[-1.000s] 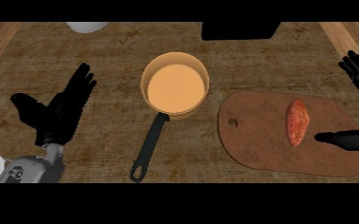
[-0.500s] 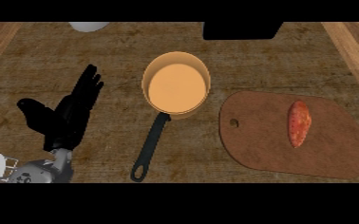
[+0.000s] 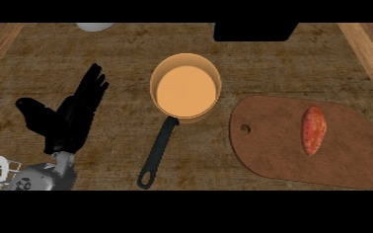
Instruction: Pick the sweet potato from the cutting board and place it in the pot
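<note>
Lying lengthwise up the cutting board (image 3: pixel 270 148), the sweet potato (image 3: pixel 314 130) rests untouched; left robot hand (image 3: pixel 69 116) open.

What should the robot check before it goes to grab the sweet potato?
1. Sweet potato lies on the board: ok.
2. Nothing lies on top of the sweet potato: ok.
3. Pot is upright with its opening free: ok.
4. Pot sits beside the board, handle pointing toward the robot: ok.
5. Right robot hand is near the sweet potato: not ok, it is out of view.
6. Left robot hand is open, holds nothing and rests left of the pot: ok.
</note>
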